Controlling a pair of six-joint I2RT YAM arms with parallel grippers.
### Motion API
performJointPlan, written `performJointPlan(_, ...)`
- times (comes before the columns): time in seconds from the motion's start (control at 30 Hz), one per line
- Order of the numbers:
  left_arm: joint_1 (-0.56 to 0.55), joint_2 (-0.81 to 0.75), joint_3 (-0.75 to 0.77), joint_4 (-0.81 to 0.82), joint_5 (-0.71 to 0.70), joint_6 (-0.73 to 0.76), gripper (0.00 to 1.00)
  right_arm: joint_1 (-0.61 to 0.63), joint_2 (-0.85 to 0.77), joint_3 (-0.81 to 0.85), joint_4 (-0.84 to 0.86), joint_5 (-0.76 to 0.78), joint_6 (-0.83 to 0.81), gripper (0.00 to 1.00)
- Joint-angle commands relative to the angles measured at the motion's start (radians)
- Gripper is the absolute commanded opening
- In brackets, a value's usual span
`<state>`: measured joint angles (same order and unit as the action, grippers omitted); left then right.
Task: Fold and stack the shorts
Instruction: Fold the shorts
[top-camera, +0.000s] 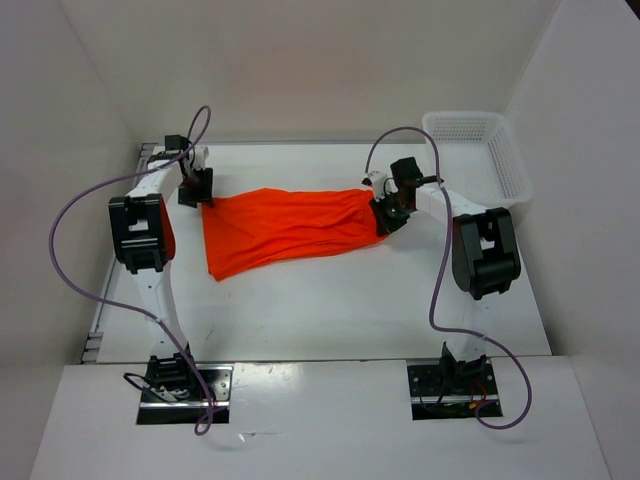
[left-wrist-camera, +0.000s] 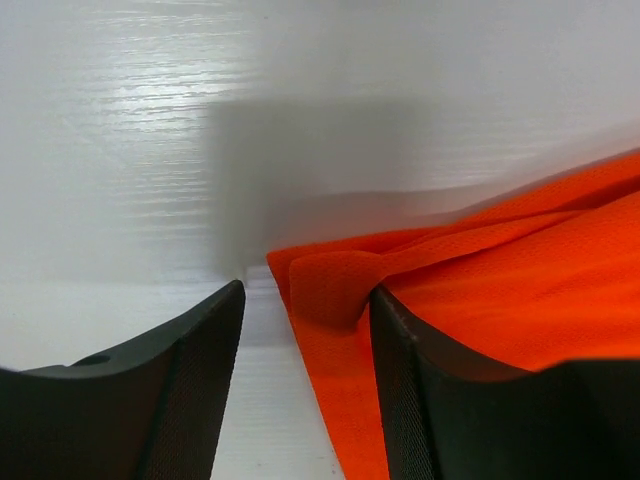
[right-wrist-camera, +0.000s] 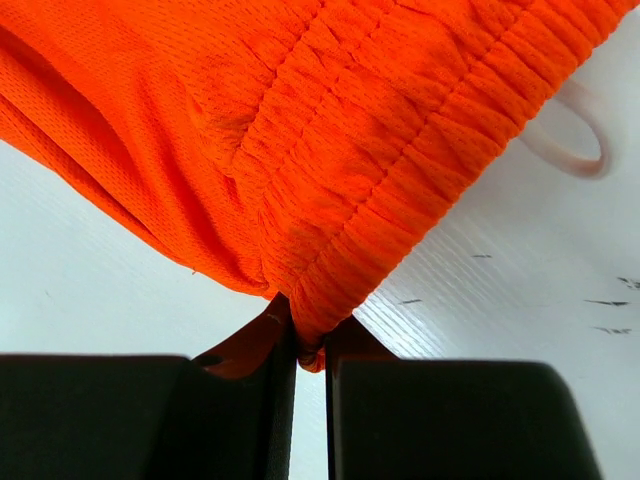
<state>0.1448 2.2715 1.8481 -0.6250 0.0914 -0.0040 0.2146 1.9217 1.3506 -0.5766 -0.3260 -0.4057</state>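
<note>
Soft, limp orange shorts (top-camera: 285, 232) on the table (top-camera: 330, 310): right jaws clamp the waistband (right-wrist-camera: 400, 200); left jaws stand apart at a hem corner (left-wrist-camera: 320, 285), likely the best hold.

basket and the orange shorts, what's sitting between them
Only the right arm: the right gripper, shut on the shorts at the waistband, with its wrist. The remaining stretch to the basket is bare table, per the top view.

The right gripper (right-wrist-camera: 310, 345) pinches the gathered elastic waistband (right-wrist-camera: 420, 180) of the orange mesh shorts (right-wrist-camera: 250, 120) between its 2 black fingers (right-wrist-camera: 240, 410), which stand nearly together. The fabric fans up and away from the grip. 1 white drawstring loop (right-wrist-camera: 572, 152) lies on the white table (right-wrist-camera: 500, 300) beside the waistband.
</note>
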Motion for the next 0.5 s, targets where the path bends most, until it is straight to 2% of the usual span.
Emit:
performJointPlan(0.0,-0.010,-0.097,0.005,0.010,-0.006,0.004,0.61,-0.018,-0.013,0.056,-0.026,0.022,-0.053,0.00)
performJointPlan(0.1,-0.010,-0.239,-0.070,0.031,0.017,0.004,0.61,-0.018,-0.013,0.056,-0.026,0.013,-0.053,0.00)
performJointPlan(0.2,-0.031,-0.340,-0.159,0.044,-0.011,0.004,0.67,-0.018,-0.013,0.056,-0.026,0.013,-0.053,0.00)
performJointPlan(0.33,-0.031,-0.296,-0.271,-0.087,0.019,0.004,0.68,-0.018,-0.023,0.065,-0.026,0.022,-0.074,0.00)
performJointPlan(0.47,-0.008,-0.282,-0.398,-0.062,0.135,0.004,0.67,-0.018,-0.032,0.100,-0.035,0.033,-0.099,0.00)
